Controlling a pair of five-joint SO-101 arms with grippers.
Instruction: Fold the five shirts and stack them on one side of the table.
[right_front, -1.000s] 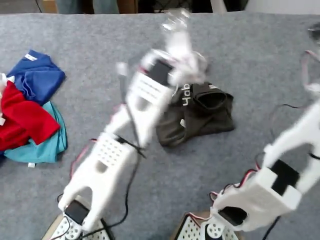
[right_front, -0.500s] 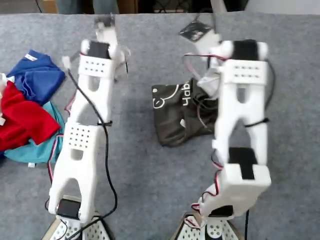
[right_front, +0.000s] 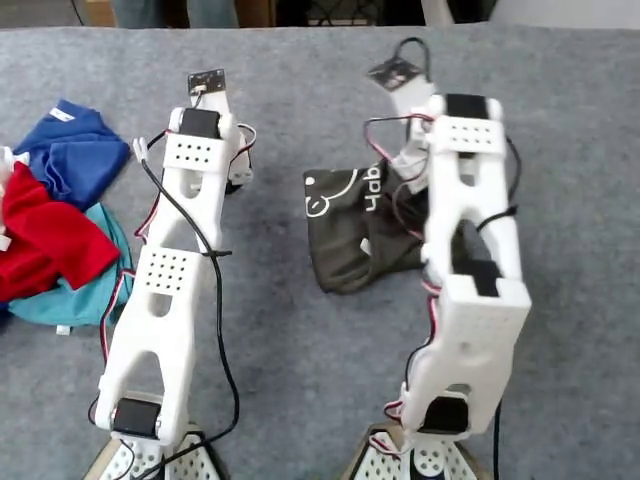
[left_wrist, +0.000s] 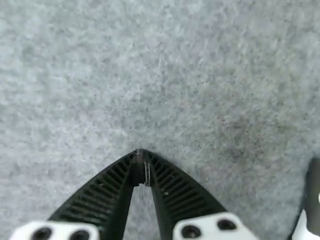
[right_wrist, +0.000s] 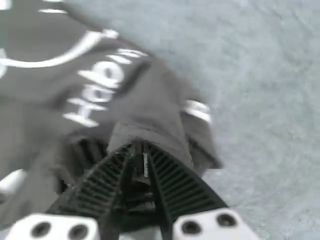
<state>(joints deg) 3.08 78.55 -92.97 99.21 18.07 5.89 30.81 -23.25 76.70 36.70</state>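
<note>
L claw (left_wrist: 140, 159) closed over bare table felt (left_wrist: 200, 75); R claw (right_wrist: 139, 152) closed just above dark shirt (right_wrist: 150, 95) mid-table

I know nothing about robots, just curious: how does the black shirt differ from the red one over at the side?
The black shirt carries white print; the red shirt looks plain. The black shirt lies alone mid-table, straight on the grey table; the red shirt rests on a teal shirt, against a blue shirt, near the table's left edge. Both are rumpled, and neither is neatly folded.
</note>
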